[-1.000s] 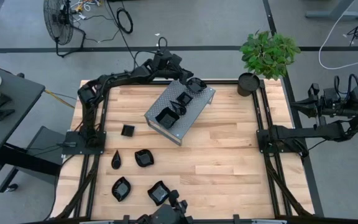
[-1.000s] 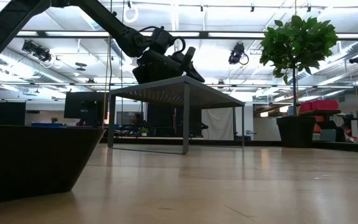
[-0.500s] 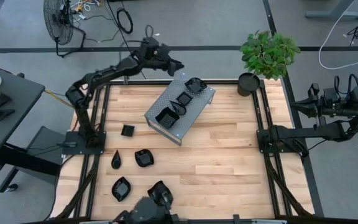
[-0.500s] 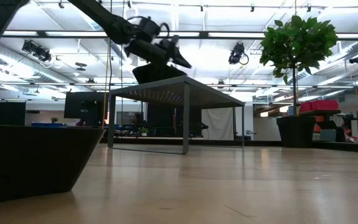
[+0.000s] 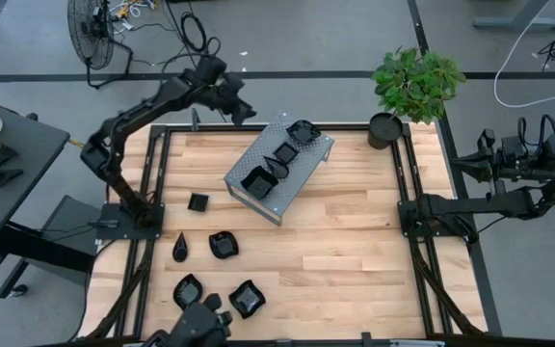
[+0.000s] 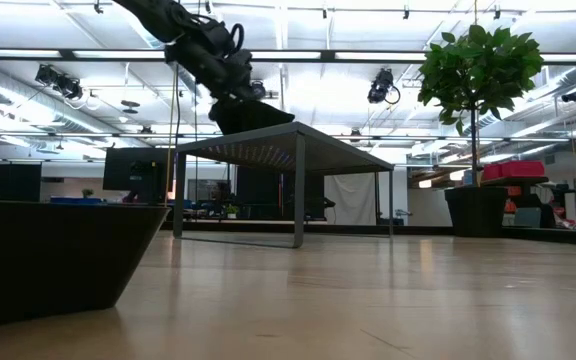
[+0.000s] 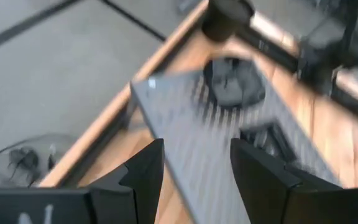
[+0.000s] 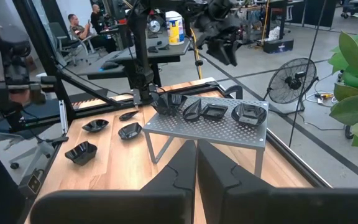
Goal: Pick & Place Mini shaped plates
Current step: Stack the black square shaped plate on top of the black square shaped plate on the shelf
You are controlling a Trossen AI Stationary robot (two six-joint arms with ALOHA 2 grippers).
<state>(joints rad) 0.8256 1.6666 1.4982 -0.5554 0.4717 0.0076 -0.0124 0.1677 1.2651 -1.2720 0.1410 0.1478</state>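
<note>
Black wavy-rimmed mini plate now sits at the grey perforated stand's far corner; left gripper, fingers apart, has pulled clear, so placement looks done. Right gripper waits closed.

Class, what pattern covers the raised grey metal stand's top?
Rows of small perforations on the grey metal stand; clearest in the right wrist view.

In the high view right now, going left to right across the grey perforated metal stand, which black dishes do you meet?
Large wavy-edged black dish → teardrop-shaped black dish → small glossy black dish → wavy-rimmed black dish, all on the grey perforated metal stand.
</note>
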